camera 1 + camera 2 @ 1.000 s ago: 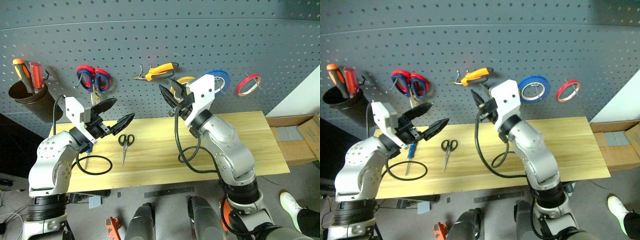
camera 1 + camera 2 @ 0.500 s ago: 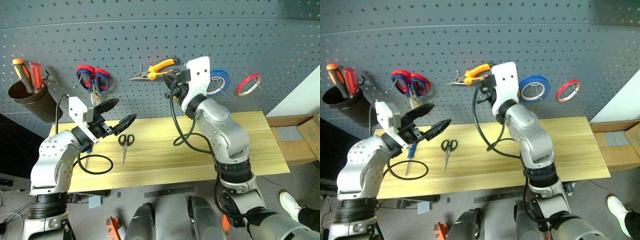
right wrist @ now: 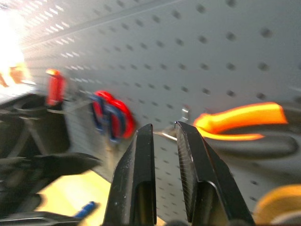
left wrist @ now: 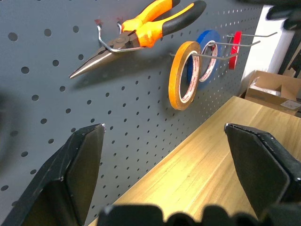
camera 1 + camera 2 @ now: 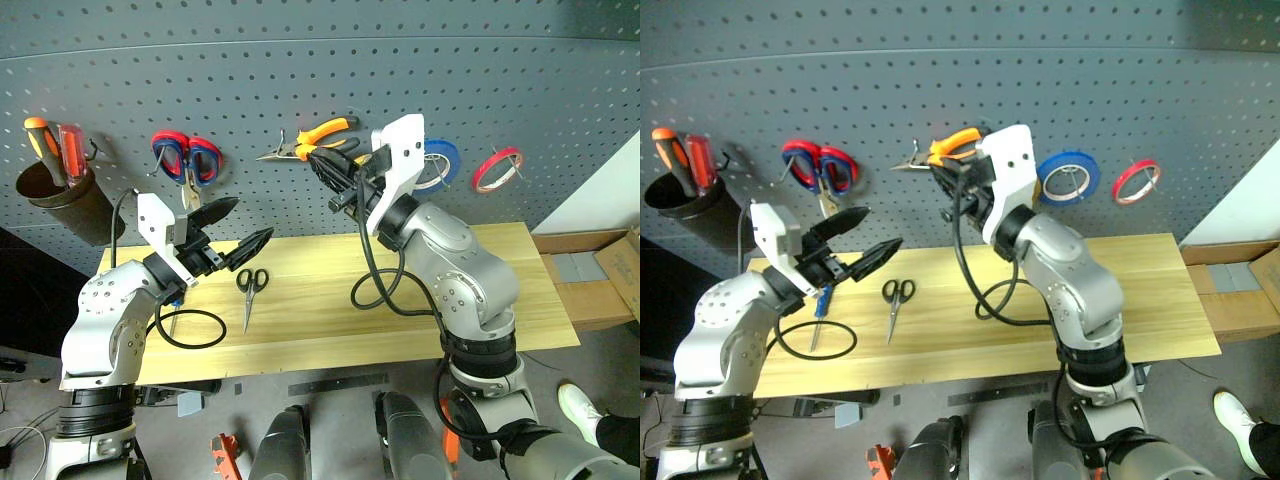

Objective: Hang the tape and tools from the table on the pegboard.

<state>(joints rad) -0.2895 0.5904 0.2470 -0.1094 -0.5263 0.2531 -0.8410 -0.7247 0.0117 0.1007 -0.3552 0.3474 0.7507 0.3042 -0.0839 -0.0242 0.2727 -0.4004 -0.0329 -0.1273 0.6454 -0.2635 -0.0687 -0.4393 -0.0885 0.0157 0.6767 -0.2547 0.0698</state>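
Left eye view: we are looking at the pegboard (image 5: 300, 90) first, biggest thing here, spanning the whole back. On it the pliers (image 5: 318, 138) are hanging from a hook, and in the left wrist view the tape (image 4: 182, 75) is sitting on a hook just beside them, with the blue roll (image 4: 207, 55) and red roll (image 4: 235, 43) further along. The red-and-blue scissors (image 5: 187, 158) and the cup of screwdrivers (image 5: 55, 185) are hanging off to the left.

Below it, the table (image 5: 480, 290) is carrying what is left: the black scissors (image 5: 250, 288) lying flat and the blue screwdriver (image 5: 822, 302) half hidden under the left arm.

The right gripper (image 5: 333, 177) is sitting up at the board, just beside the pliers; in its wrist view its fingers (image 3: 137, 179) are nearly pressed together, a thin gap between them, pinching nothing. The left gripper (image 5: 232, 228) is hovering over the table's left end, jaws spread wide and empty, near the scissors.

We are judging that tape and pliers are done, so roughly half the task is behind us, and the step in hand is backing off the board. Next we are needing a pick of the scissors or screwdriver; both lie flat, so the jaws need to come down from above and close on a handle.
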